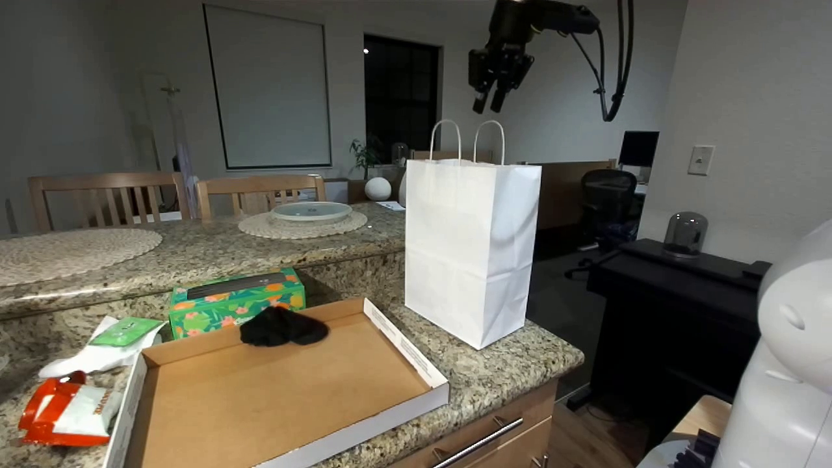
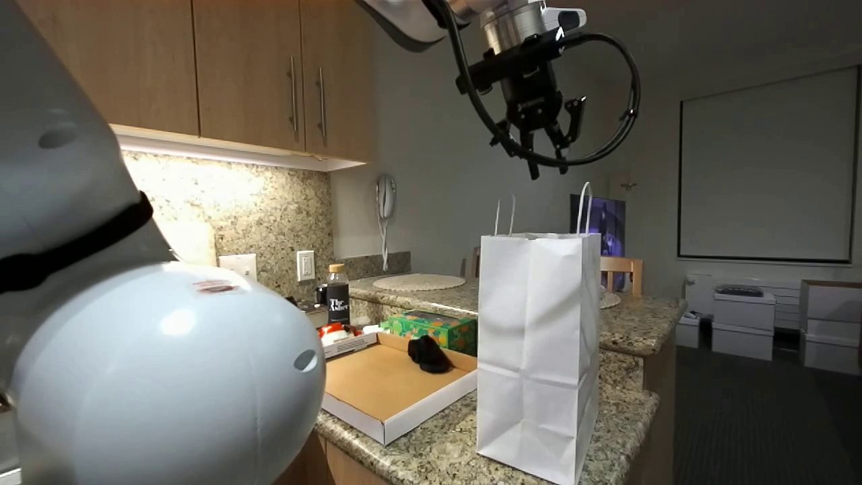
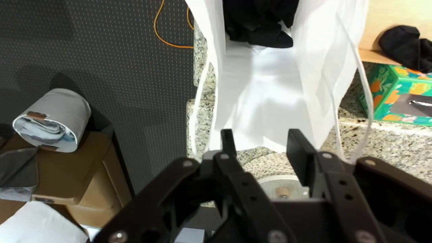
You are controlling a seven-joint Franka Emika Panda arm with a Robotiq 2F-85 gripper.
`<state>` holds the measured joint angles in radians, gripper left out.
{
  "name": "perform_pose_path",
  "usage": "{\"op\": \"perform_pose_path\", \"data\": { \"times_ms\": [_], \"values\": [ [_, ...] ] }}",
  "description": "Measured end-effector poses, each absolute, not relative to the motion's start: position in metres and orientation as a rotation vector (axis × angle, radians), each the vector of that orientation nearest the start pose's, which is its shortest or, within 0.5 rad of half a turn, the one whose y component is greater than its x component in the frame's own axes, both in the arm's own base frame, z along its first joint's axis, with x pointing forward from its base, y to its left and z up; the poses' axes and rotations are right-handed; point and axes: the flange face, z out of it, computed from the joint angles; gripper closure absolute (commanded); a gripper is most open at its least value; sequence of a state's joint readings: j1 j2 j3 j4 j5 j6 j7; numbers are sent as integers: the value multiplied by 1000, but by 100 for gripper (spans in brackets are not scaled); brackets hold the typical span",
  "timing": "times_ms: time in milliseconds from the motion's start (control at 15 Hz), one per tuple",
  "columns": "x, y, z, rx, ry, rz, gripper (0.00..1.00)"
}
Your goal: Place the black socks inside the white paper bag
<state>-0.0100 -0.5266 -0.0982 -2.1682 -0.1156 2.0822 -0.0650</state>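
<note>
Black socks (image 3: 251,25) inside white paper bag (image 1: 471,240): wrist view only, one o'clock; more in tray (image 1: 279,390). Gripper (image 3: 262,134): fingers apart. Speckled counter (image 1: 495,367). In an exterior view: dark window (image 1: 403,97), twelve o'clock.

Backsplash (image 2: 259,192) brightly lit from beneath cupboards (image 2: 249,71); far wall (image 1: 344,97) left dim; inside of bag (image 3: 266,101) washed pale, patched by grey shadow.

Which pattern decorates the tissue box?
Floral, orange and pink on green; the tissue box shows best in an exterior view.
</note>
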Motion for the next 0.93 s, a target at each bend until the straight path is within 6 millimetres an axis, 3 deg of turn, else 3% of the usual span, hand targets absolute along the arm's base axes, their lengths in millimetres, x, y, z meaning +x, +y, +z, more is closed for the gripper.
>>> {"op": "perform_pose_path", "data": {
  "times_ms": [200,400,533,667,933],
  "values": [
    [439,-39,678,-3131,-44,-856,3],
    [449,-1,721,-3047,-129,-1024,0],
    [457,40,731,-3005,-233,-1043,0],
    [468,88,723,-2974,-358,-1005,0],
    [484,181,676,-2929,-588,-843,0]
  ]
}}
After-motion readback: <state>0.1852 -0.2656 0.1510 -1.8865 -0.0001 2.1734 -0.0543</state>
